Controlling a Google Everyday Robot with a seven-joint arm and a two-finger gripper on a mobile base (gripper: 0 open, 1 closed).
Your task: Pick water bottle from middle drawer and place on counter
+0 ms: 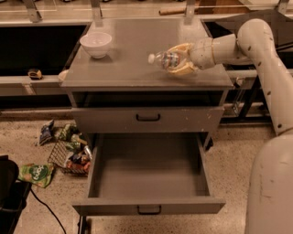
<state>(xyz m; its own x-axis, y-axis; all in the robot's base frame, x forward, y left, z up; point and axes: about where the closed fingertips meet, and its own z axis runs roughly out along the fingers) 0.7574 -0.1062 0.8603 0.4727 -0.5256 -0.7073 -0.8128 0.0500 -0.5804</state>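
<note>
The water bottle (163, 59) is clear with a white cap pointing left. It lies sideways in my gripper (178, 59), just above the counter (137, 68) near its right front part. The gripper's pale fingers (183, 69) are shut on the bottle's body. The arm reaches in from the right. Below, the middle drawer (149, 176) is pulled wide open and its inside is bare. The drawer above it (147, 119) has a chipped grey front and is shut.
A white bowl (96, 44) stands at the counter's back left. A pale ledge with metal brackets (96, 13) runs behind. Snack packets and a wire basket (68, 153) lie on the floor at the left. A black object (9, 192) sits lower left.
</note>
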